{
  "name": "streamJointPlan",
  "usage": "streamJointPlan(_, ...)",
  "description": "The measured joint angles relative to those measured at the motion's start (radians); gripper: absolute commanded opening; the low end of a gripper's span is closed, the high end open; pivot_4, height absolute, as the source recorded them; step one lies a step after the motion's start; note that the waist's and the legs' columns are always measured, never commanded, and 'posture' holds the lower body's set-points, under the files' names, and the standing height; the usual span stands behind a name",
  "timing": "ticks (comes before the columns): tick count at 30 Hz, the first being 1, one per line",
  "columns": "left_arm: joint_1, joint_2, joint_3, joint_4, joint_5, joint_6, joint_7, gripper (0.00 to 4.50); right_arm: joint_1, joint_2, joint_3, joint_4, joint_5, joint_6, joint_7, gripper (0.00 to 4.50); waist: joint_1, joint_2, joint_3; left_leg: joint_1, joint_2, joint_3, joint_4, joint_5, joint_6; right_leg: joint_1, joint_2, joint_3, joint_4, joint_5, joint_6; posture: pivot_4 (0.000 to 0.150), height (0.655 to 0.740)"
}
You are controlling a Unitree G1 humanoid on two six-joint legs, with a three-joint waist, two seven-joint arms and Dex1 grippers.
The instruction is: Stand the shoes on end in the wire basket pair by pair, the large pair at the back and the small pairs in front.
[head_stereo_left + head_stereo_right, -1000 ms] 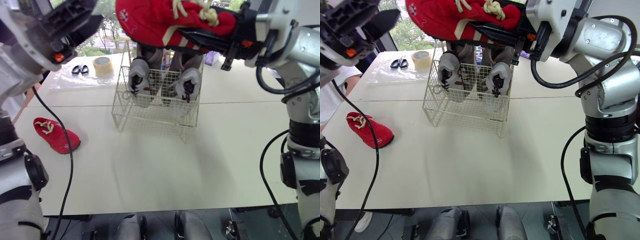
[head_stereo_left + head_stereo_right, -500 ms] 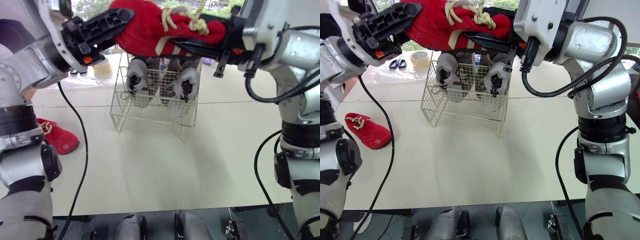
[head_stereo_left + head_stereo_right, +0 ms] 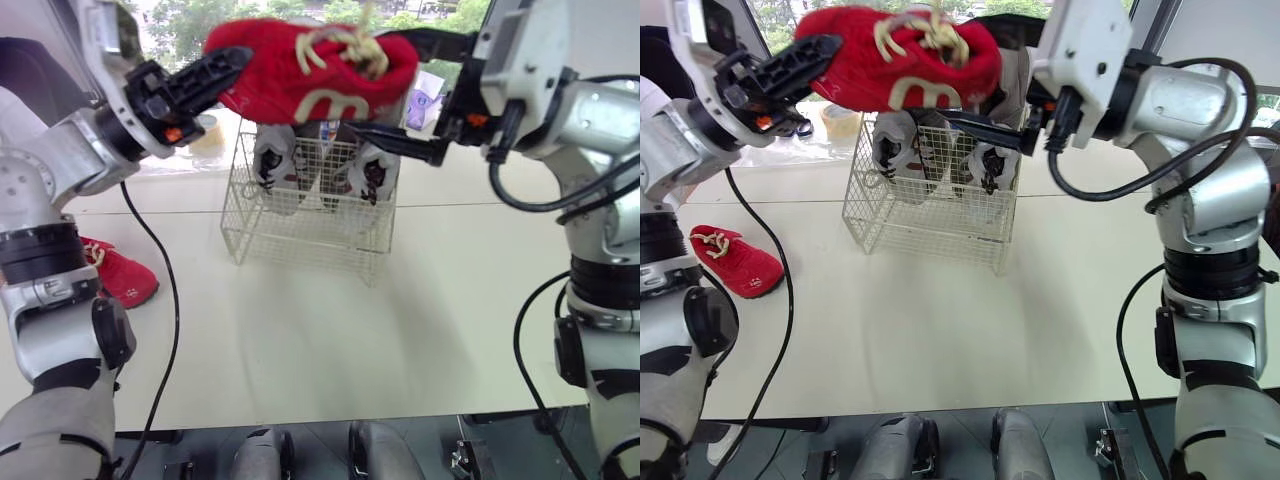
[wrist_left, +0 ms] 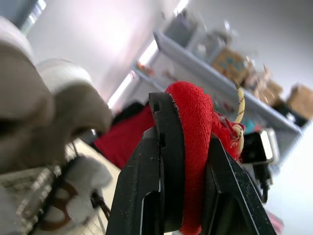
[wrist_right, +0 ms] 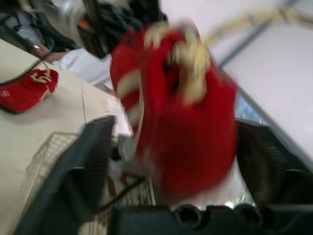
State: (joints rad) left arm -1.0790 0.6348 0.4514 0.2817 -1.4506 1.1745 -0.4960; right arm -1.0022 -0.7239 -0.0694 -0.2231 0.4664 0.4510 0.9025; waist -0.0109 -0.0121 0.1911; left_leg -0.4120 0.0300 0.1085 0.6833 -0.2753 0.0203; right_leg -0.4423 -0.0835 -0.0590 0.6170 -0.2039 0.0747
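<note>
Table (image 3: 330,330): white, wide, carried everything below.
Wire basket (image 3: 300,225): white mesh, sat upright near the table's far middle.
Grey sneakers (image 3: 273,160): the pair stood on end side by side at the back of the basket, laces facing the robot.
Held red shoe (image 3: 300,75): up in the air above the basket, lying roughly level, cream laces on top, a cream arch mark on its side, toe end toward the left arm.
Second red shoe (image 3: 120,272): lay flat on the table on the robot's left, well apart from the basket.
Left gripper (image 3: 228,68): jaws pinched tight on the held red shoe's toe end; the wrist view showed red fabric squeezed between both fingers.
Right gripper (image 3: 378,82): jaws spread wide, one finger above and one below the shoe's heel end; contact unclear.
Tape roll (image 3: 841,121): on the far left of the table, behind the left gripper.
</note>
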Motion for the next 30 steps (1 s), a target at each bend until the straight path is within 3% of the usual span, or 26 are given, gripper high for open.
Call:
streamJointPlan(2,0.037,-0.031,0.075,-0.046,-0.051,-0.053,0.066,0.26,0.048,0.032,-0.126,-0.002,0.12,0.126,-0.095,4.48,0.0,0.0,0.0,0.0,0.0,0.0,0.0,0.0,0.0,0.0,-0.001,0.0,0.0,0.0,0.0,0.15,0.74)
streamJointPlan(6,0.078,-0.146,0.177,-0.143,-0.15,-0.196,0.222,0.26,0.123,0.277,-0.388,-0.014,0.513,0.31,-0.452,4.48,0.0,-0.001,-0.001,0.001,0.0,-0.002,0.0,0.001,-0.002,0.001,-0.004,-0.001,0.002,0.001,-0.002,0.15,0.74)
streamJointPlan(11,0.078,-0.283,0.145,-0.28,-0.184,-0.321,0.326,0.26,0.151,0.588,-0.375,-0.07,0.808,0.306,-0.787,4.48,-0.002,-0.001,-0.001,0.002,0.0,-0.001,0.0,0.001,-0.002,0.001,-0.001,-0.001,0.004,0.002,-0.002,0.15,0.74)
streamJointPlan(13,0.078,-0.333,0.114,-0.307,-0.194,-0.359,0.352,0.26,0.15,0.677,-0.319,-0.083,0.851,0.28,-0.859,4.48,-0.002,-0.001,-0.001,0.002,0.0,-0.001,0.0,0.001,-0.002,0.001,0.0,-0.001,0.004,0.001,-0.002,0.15,0.74)
streamJointPlan(18,0.107,-0.394,0.052,-0.346,-0.194,-0.406,0.375,0.26,0.122,0.742,-0.247,-0.087,0.881,0.216,-0.909,4.48,0.001,-0.001,-0.001,0.001,-0.001,-0.001,0.0,-0.001,0.002,0.002,0.001,-0.001,0.001,0.001,-0.002,0.15,0.74)
streamJointPlan(30,0.189,-0.45,-0.072,-0.375,-0.155,-0.451,0.38,0.26,0.077,0.729,-0.202,-0.087,0.899,0.13,-0.916,4.48,-0.003,-0.001,-0.001,0.001,0.0,-0.001,0.0,-0.002,0.005,0.002,0.002,-0.001,0.0,0.001,-0.002,0.15,0.74)
